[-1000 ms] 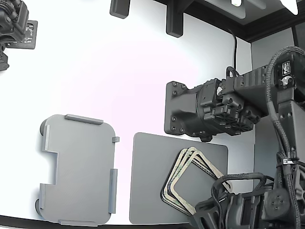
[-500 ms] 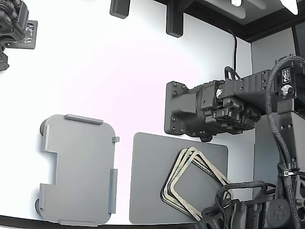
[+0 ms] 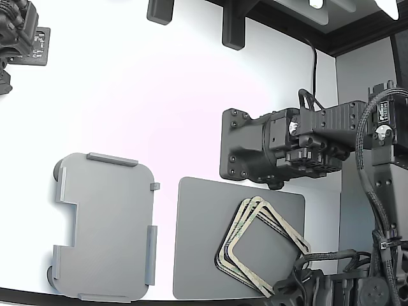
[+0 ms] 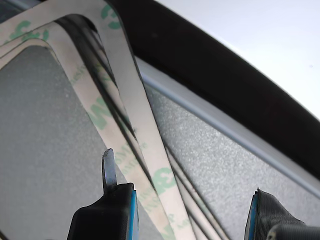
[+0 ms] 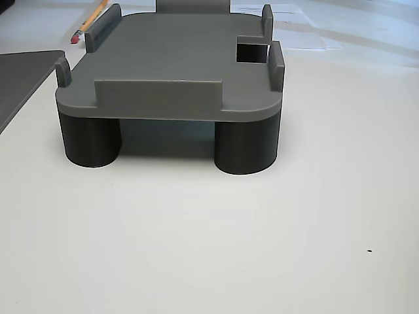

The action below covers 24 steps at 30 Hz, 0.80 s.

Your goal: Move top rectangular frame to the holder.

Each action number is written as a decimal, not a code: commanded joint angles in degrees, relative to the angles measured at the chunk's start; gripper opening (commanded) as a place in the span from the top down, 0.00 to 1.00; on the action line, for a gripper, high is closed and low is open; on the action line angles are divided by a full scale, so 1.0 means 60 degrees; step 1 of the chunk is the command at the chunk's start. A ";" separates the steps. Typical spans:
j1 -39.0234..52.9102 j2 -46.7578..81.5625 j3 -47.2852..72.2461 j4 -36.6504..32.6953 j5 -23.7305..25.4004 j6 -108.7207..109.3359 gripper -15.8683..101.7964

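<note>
fingers (image 4: 109, 172) stand spread, with the gripper (image 4: 187, 210) low over the top rectangular frame (image 3: 262, 247). we see this frame on its stack at lower right of the exterior view, the holder (image 3: 105, 226) at lower left, apart on the tabletop (image 3: 159, 95).

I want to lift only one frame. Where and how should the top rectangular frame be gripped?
Probably one narrow side strip of the top rectangular frame, from above. It lies flat on the stack on the mat, fanned from the frames under it. The open fingers already straddle that strip.
</note>
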 commanded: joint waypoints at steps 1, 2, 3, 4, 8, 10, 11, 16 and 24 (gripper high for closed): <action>-0.0015 0.0088 -0.0308 0.0059 0.0088 -0.0278 0.08; 0.0044 0.0029 -0.0396 0.0117 0.0117 -0.0425 0.08; 0.0088 -0.0029 -0.0483 0.0176 0.0132 -0.0571 0.07; 0.0146 -0.0103 -0.0586 0.0249 0.0176 -0.0674 0.06; 0.0234 -0.0205 -0.0615 0.0220 0.0161 -0.0762 0.09; 0.0234 -0.0220 -0.0601 0.0161 0.0103 -0.0776 0.10; 0.0234 -0.0264 -0.0601 0.0132 0.0088 -0.0762 0.10; 0.0205 -0.0513 -0.0674 -0.0176 -0.0103 -0.0513 0.11; 0.0205 -0.0630 -0.0483 -0.0396 -0.0132 -0.0117 0.16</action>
